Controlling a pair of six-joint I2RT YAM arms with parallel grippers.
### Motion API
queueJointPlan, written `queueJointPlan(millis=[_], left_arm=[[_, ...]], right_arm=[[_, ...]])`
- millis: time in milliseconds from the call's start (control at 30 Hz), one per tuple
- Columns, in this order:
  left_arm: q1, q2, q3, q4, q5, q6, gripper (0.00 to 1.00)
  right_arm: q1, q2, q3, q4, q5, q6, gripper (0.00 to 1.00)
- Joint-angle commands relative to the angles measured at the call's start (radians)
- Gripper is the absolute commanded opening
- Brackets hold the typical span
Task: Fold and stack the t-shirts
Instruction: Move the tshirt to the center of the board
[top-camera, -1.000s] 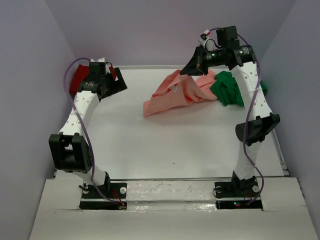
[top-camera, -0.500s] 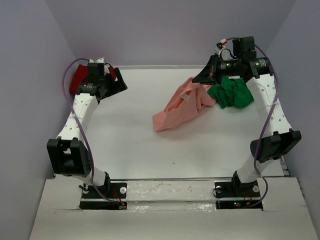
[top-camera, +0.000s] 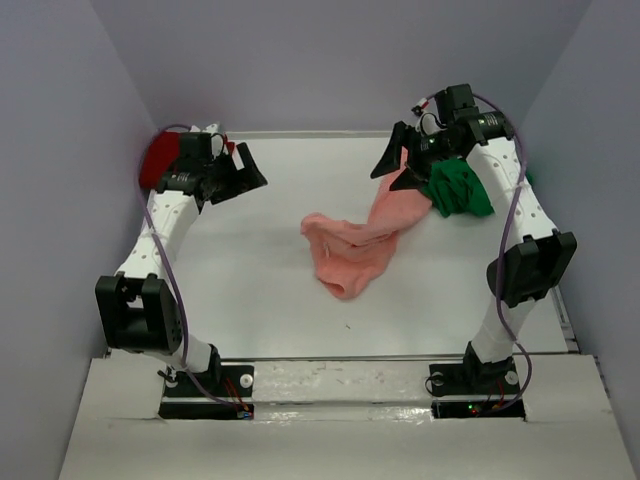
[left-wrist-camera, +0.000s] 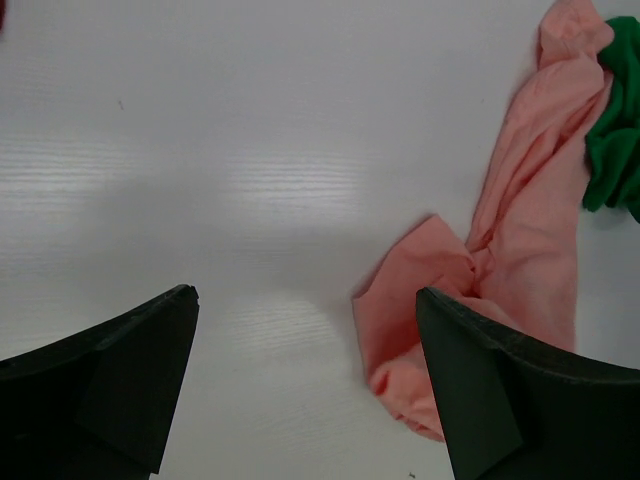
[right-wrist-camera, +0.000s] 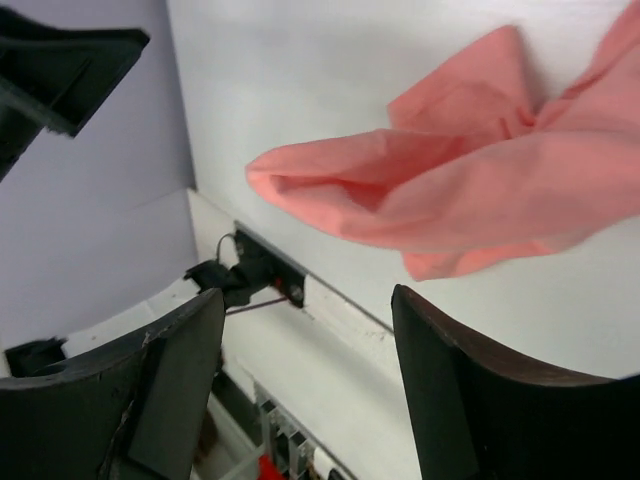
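Pink shirt (top-camera: 352, 250) lies crumpled in a long strip on the middle of the table (top-camera: 250, 290), its far end touching the green shirt (top-camera: 458, 188) bunched near the table's far right corner; dark red shirt (top-camera: 158, 158) is folded flat at the table's far left corner. Right gripper (top-camera: 393, 177) is over the far end of the pink strip, fingers spread wide, nothing between them in the wrist view. Left gripper (top-camera: 245, 172) is over the table's far left part beside the red shirt, also wide apart and empty.
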Motion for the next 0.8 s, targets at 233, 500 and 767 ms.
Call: queueJointPlan(millis=[233, 500, 767], left_arm=[[-0.275, 0.195, 0.090, 0.011, 0.287, 0.066, 0.99], [-0.381, 0.343, 0.175, -0.050, 0.329, 0.068, 0.99], [-0.450, 0.492, 0.378, -0.263, 0.182, 0.155, 0.99]], right_arm=[[-0.032, 0.019, -0.060, 0.086, 0.536, -0.053, 0.73], [-0.111, 0.133, -0.100, 0.192, 0.682, -0.030, 0.72], [-0.194, 0.281, -0.037, 0.199, 0.759, -0.035, 0.71]])
